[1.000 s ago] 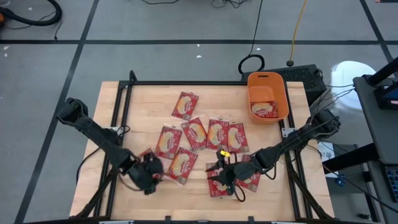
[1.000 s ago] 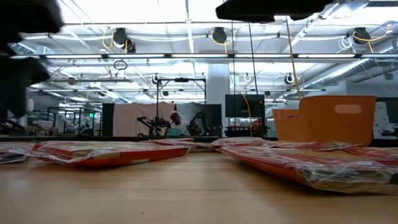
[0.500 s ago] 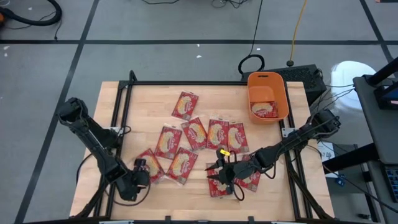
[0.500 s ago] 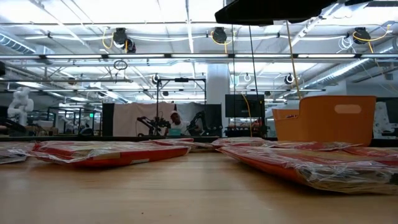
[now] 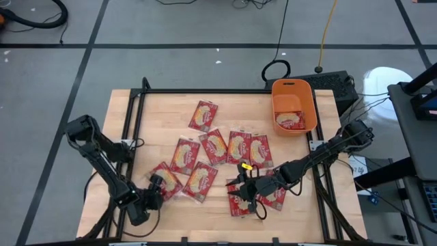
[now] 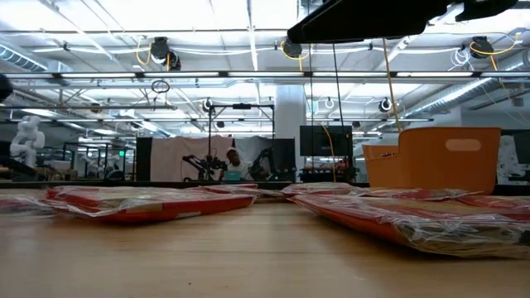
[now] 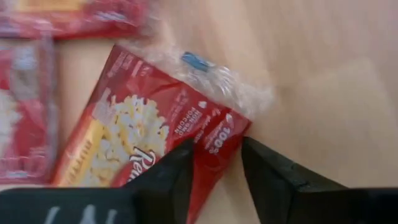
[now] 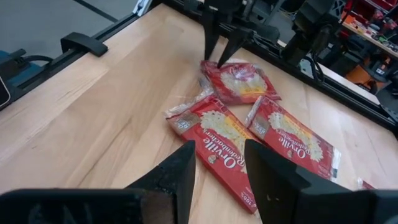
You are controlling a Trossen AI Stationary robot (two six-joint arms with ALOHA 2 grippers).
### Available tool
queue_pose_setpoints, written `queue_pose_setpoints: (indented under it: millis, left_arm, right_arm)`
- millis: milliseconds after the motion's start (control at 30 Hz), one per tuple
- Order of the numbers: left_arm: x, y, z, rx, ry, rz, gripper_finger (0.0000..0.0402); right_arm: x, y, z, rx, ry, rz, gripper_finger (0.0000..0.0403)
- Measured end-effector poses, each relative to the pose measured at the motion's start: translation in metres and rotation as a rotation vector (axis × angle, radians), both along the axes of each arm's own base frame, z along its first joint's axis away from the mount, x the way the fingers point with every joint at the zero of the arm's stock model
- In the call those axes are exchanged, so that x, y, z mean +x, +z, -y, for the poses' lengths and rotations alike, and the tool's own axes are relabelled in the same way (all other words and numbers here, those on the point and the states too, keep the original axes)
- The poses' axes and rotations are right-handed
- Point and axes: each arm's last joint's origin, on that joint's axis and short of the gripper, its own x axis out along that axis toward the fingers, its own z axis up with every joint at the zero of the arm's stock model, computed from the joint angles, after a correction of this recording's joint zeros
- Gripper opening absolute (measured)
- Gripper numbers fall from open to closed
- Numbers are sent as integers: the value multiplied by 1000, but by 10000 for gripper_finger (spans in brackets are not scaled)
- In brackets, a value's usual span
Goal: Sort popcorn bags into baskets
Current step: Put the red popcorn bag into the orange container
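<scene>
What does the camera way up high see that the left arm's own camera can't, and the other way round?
Only the high view shows the orange basket at the table's far right corner with popcorn bags inside, the whole scatter of bags, and the right claw over bags near the front edge.

Only the left wrist view shows, up close, the left claw with its fingers straddling a bag's corner, the print on the packet and its clear crinkled wrapper end.

Both show that same popcorn bag at the left end of the scatter and the wooden table.
</scene>
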Motion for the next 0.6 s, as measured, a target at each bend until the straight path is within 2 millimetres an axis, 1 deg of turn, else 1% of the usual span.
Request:
queue_pose_setpoints:
  millis: [200,300,367,467,600]
  left_arm:
    - [9,-11,-1,60,9,22,76]
    - [16,-14,1,61,-6,44,38]
    - [19,-14,1,36,28,68,12]
    - [24,-12,-1,-11,116,120,8]
    - [30,-1,-1,-52,156,204,4]
  right_arm:
    - [0,0,0,-2,1,1,130]
    - [0,0,0,-2,1,1,130]
    - [0,0,0,-1,1,1,130]
    - [0,0,0,4,-1,0,130]
    - [0,0,0,-4,2,2,130]
